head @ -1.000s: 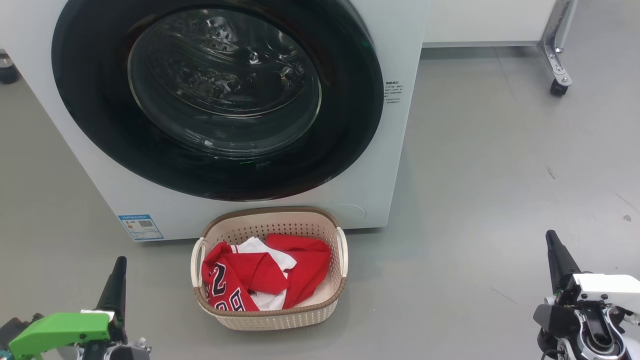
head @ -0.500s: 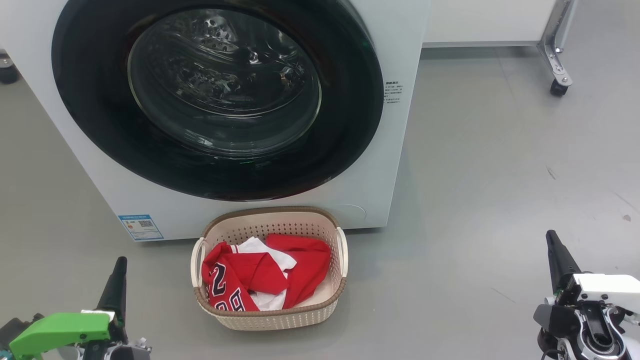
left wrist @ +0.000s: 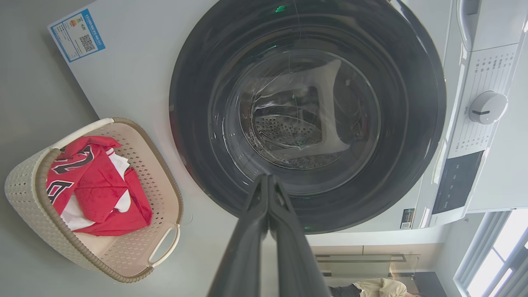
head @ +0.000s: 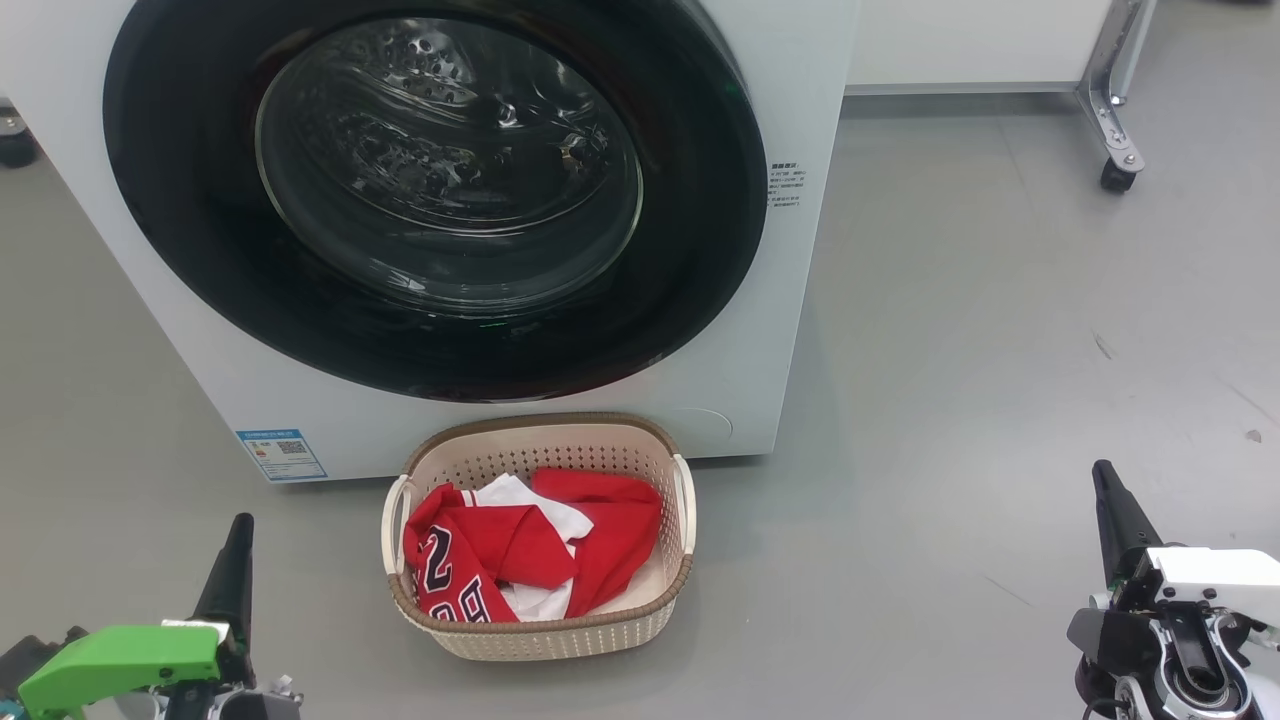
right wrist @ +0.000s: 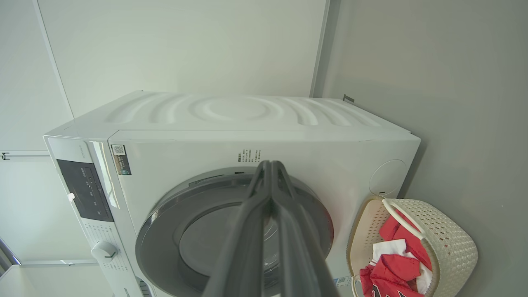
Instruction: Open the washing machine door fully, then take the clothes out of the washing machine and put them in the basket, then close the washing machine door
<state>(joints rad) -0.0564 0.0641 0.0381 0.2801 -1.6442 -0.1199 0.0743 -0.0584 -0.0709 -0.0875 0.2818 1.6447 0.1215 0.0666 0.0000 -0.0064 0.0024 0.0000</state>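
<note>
The white washing machine stands ahead with its round black door closed flat against the front; steel drum holes show through the glass. On the floor right before it sits the cream basket, holding the red and white clothes, a jersey numeral facing up. My left gripper is shut and empty at the lower left, well clear of the basket. Shut and empty too, my right gripper rests at the lower right. In the left wrist view the closed fingers point at the door, with the basket and clothes to the left.
Open grey floor stretches to the right of the machine. A metal leg on a caster stands at the far right, under a white cabinet. The machine's knob and control panel show in the left wrist view.
</note>
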